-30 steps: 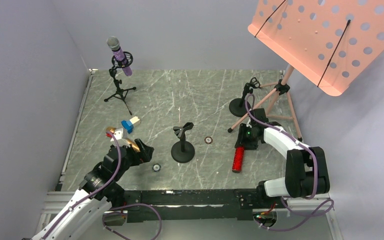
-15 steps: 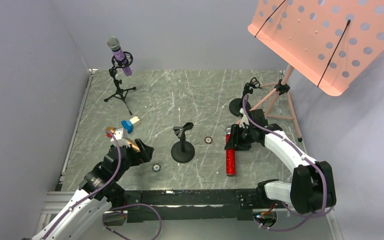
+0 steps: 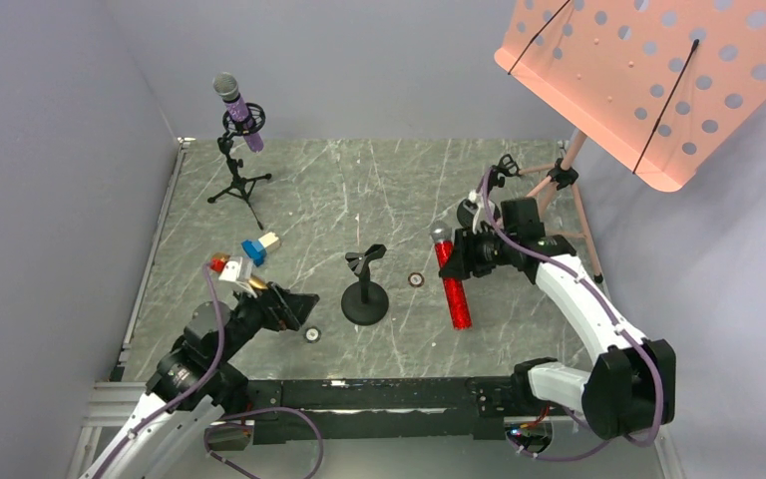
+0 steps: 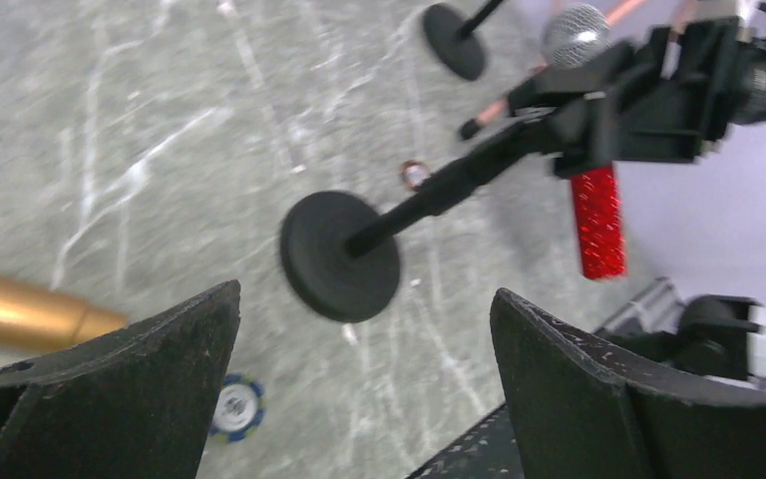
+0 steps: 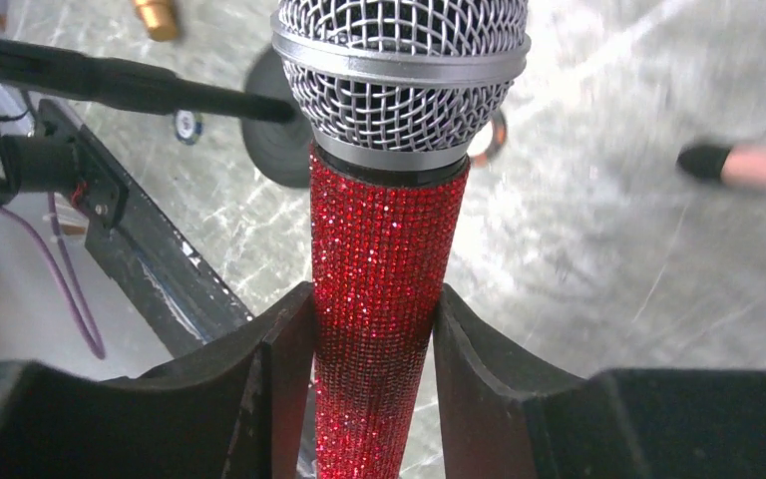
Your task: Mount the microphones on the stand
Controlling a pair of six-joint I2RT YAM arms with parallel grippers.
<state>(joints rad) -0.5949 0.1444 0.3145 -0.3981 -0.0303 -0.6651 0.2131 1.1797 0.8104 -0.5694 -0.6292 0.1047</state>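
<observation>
The purple glitter microphone (image 3: 239, 108) sits in the tripod stand (image 3: 236, 178) at the back left. My right gripper (image 3: 471, 255) (image 5: 374, 309) is shut on the red glitter microphone (image 3: 450, 284) (image 5: 379, 249) and holds it off the table, silver head (image 5: 399, 70) up, right of the centre round-base stand (image 3: 364, 297). The gold microphone (image 3: 250, 285) (image 4: 20, 311) lies on the table just left of my left gripper (image 3: 295, 307) (image 4: 364, 309), which is open and empty. A second round-base stand (image 3: 481, 208) is at the back right.
A pink perforated music stand (image 3: 648, 80) on a tripod fills the back right. A blue and white block (image 3: 257, 246) and a small red piece lie near the gold microphone. A blue chip (image 3: 312, 334) and a small ring (image 3: 416, 279) lie near the centre stand.
My right gripper has lifted the red microphone off the table and carried it left and back, head now up. My left gripper has turned right, away from the gold microphone.
</observation>
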